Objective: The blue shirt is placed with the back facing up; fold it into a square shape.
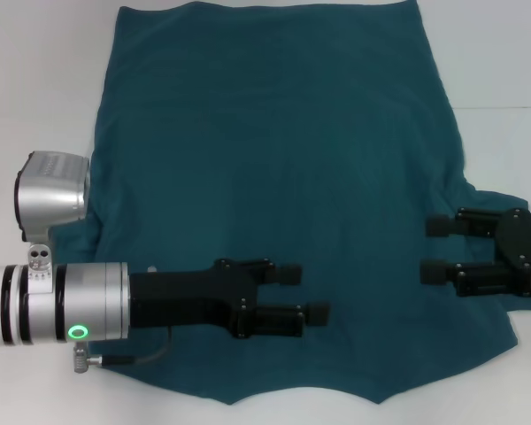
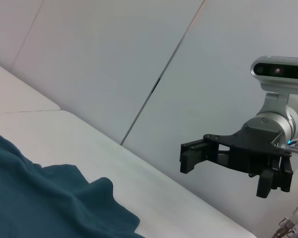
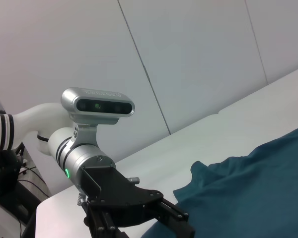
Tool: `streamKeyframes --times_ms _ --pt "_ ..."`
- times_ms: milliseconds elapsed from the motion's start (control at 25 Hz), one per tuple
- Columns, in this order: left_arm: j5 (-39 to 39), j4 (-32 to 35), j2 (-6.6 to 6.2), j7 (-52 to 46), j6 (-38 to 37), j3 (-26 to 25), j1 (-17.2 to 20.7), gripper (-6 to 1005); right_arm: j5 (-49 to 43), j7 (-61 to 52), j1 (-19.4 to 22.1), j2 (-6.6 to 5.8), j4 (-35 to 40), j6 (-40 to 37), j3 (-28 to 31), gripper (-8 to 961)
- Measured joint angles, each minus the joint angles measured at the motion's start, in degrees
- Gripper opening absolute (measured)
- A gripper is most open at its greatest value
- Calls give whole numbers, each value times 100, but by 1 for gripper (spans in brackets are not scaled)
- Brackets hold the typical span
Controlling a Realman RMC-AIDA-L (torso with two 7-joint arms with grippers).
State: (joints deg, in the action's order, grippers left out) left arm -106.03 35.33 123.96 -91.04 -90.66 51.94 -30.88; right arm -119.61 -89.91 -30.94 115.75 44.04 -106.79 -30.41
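You have one blue shirt (image 1: 274,177), plain dark teal knit with no print, spread mostly flat across the white bench (image 1: 35,88), with a rumpled edge on the robot's right. Two black hands hover above it, facing each other. The left hand (image 1: 308,294) is over the shirt's near part, fingers apart and empty. The right hand (image 1: 432,250) is over the right edge, also open, gripping nothing.
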Motion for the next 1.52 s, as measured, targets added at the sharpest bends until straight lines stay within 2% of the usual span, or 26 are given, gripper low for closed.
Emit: streamKeyframes --times_ms 440,840,1000,1360,1520 --pt "3 2 5 10 26 -13 12 875 15 2 19 9 -1 0 0 913" --pt "4 10 -14 28 74 -609 101 876 34 3 80 57 -8 -49 17 911" --pt "4 10 -13 15 461 -1007 210 875 35 -7 80 65 -10 -46 55 911" --pt "7 -72 -30 -216 1975 -2021 390 875 109 -116 75 149 -20 81 81 909" --pt "9 -72 -42 -250 2374 -2267 442 876 109 -162 49 176 -50 147 81 908"
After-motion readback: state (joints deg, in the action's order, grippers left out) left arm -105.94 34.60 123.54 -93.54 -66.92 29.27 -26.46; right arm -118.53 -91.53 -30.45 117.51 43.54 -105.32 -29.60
